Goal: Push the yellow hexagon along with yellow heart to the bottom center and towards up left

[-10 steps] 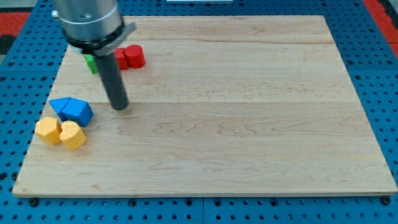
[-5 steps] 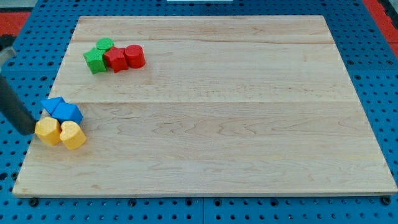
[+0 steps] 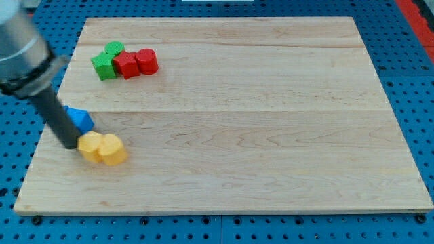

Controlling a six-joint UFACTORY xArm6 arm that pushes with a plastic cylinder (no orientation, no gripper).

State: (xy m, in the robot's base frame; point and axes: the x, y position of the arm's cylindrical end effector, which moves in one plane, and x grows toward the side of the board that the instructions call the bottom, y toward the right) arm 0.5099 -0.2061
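Blue pegboard frames the wooden desk (image 3: pixel 271 135). No fingers here, only a rod: its tip (image 3: pixel 71 144) touches the yellow hexagon (image 3: pixel 90 144), the yellow heart (image 3: pixel 112 150) just beyond, rightward. Bottom center lies well off; most pushing remains.

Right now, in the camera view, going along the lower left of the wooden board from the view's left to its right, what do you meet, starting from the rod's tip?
My tip → yellow hexagon block → yellow heart block. The blue blocks sit just above, partly hidden behind the rod, so I leave them out.
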